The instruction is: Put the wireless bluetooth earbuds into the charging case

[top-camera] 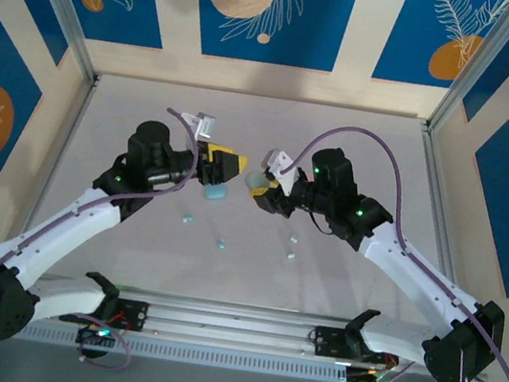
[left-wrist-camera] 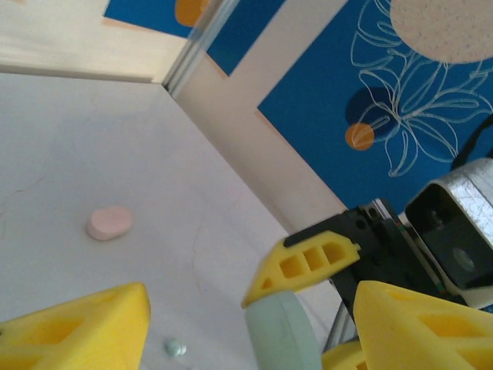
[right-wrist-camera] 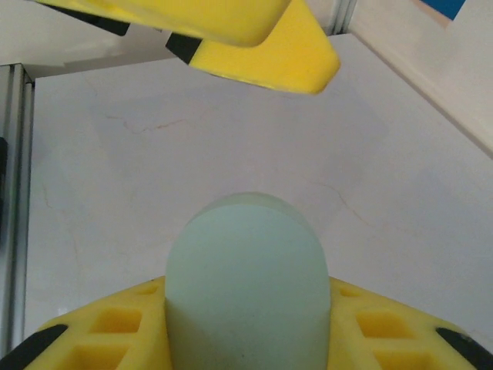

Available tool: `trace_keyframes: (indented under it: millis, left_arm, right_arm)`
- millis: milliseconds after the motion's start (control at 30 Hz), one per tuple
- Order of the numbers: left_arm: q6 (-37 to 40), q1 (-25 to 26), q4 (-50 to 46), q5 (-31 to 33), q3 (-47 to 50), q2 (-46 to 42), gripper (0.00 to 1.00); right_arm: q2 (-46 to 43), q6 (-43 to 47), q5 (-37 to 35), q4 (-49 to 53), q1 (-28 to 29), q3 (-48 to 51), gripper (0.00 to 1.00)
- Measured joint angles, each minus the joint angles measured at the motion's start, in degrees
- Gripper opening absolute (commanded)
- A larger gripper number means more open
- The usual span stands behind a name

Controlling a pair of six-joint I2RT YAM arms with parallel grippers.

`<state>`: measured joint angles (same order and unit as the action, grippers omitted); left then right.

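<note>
My right gripper (top-camera: 265, 191) is shut on a mint oval case (top-camera: 257, 184), held above the table; in the right wrist view the mint case (right-wrist-camera: 246, 270) stands up between the two yellow fingers (right-wrist-camera: 100, 331). My left gripper (top-camera: 225, 161) is open right beside it. In the left wrist view its fingertips straddle the mint case (left-wrist-camera: 281, 331) with gaps on both sides. Several tiny earbuds lie loose on the table: two (top-camera: 189, 218) (top-camera: 222, 243) near the left arm and a whitish pair (top-camera: 292, 246) near the right arm.
A pale blue case (top-camera: 217, 191) lies on the table just below the left gripper. A pink case (left-wrist-camera: 109, 223) lies farther off on the white tabletop. Metal-framed patterned walls (top-camera: 89, 73) enclose the table on three sides.
</note>
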<state>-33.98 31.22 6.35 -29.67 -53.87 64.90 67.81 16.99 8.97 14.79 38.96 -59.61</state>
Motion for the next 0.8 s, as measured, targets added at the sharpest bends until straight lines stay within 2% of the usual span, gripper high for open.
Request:
trace_keyframes:
  millis: [400,667,800]
  left_arm:
    - [2.6,3.3,-4.4,-3.0,-3.1,4.0,0.5]
    - [2.0,4.0,-6.3,-1.8,-3.4,4.7,0.27]
    - [-0.4,4.1,-6.6,-0.3,-3.7,4.7,0.16]
  right_arm:
    - [0.0,0.6,-3.1,-4.0,0.9,0.0,0.34]
    - [0.6,1.3,-5.8,-4.3,2.1,0.0,0.36]
    - [0.4,2.6,-7.5,-7.1,2.5,1.5,0.44]
